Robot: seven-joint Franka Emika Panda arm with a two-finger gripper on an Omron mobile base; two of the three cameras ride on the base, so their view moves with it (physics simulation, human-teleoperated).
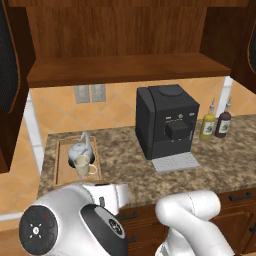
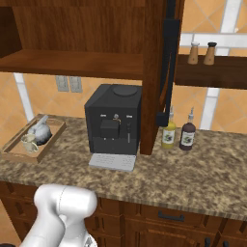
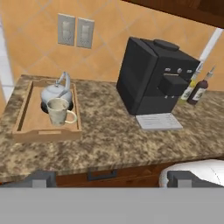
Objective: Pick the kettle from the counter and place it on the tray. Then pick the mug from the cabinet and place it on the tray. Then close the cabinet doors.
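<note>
My claw (image 3: pixel 109 180) hung low in front of the counter (image 3: pixel 113 144), its two fingertips standing wide apart with nothing between them. Past the counter's front edge, toward its left end, sat the tray (image 3: pixel 26 127), with the mug (image 3: pixel 59 111) near its front right corner and the kettle (image 3: pixel 56 92) touching it just behind. With both on the tray, I judged only the cabinet doors were left. The right door (image 2: pixel 166 67) hung open above and well to the right, beyond the coffee machine (image 2: pixel 114 118); the left door (image 1: pixel 10 65) stood open up at the left, so my next reach had to go upward.
</note>
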